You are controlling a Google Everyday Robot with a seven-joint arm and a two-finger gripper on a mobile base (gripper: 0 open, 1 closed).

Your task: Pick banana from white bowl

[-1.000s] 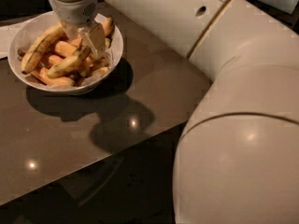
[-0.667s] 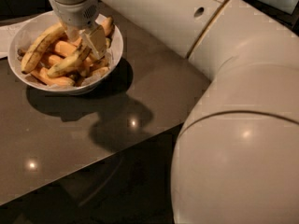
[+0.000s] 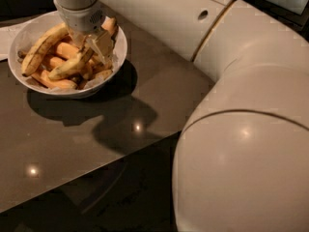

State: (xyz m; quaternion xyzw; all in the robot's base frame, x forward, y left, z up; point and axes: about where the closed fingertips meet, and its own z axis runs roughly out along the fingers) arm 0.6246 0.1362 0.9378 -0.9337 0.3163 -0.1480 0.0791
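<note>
Surface [image 3: 72,149]: dark brown, glossy, two small lamp glints. The white bowl [image 3: 14,43] stands on it, paper-lined and heaped with fruit. The claw [image 3: 91,48] hangs inside the bowl's right half; its pale arm [image 3: 159,18] runs off to the right of the bowl. The banana [image 3: 66,68] (speckled yellow-green, mid-length) lies across the bowl's middle on top of the short orange bananas [image 3: 53,82], its upper end right at the claw. The claw is spread, not pinching it. A longer banana [image 3: 41,47] lies along the bowl's left side.

Speckled banana [image 3: 67,69] slants across white bowl [image 3: 14,41] — gripper [image 3: 94,46] at its upper end.
</note>
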